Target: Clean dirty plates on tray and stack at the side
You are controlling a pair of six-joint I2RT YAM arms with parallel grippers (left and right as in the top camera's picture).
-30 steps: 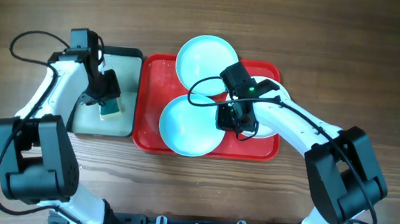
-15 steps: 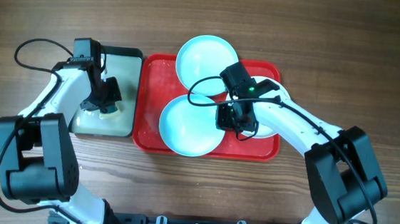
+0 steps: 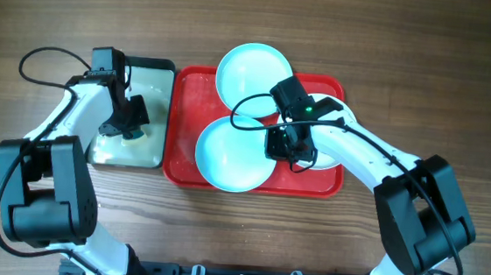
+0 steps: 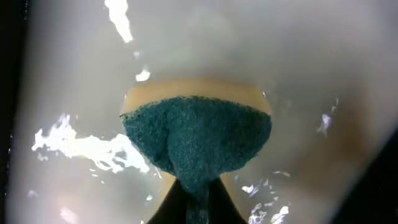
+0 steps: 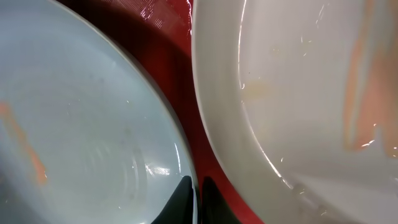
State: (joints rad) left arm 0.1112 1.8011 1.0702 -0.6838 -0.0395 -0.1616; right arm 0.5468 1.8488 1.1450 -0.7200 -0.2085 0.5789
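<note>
**A:** What lay on the table?

**B:** The red tray sat mid-table, its long axis running 9 to 3 o'clock. All three plates were on it: one turquoise plate at 12 overhanging the rim, another turquoise plate at 7, and the white plate at 3.

**A:** And the smaller tray?

**B:** It was just beside the red one, at 9 o'clock.

**A:** And the arms?

**B:** The left claw hung over the smaller tray, clamped on a green sponge. The right claw was closed at the gap between the lower turquoise and white plates. I couldn't tell if it pinched a rim.

**A:** Which way must the sponge travel?

**B:** Toward 3 o'clock, I judged. The lower turquoise plate was nearest it.
</note>
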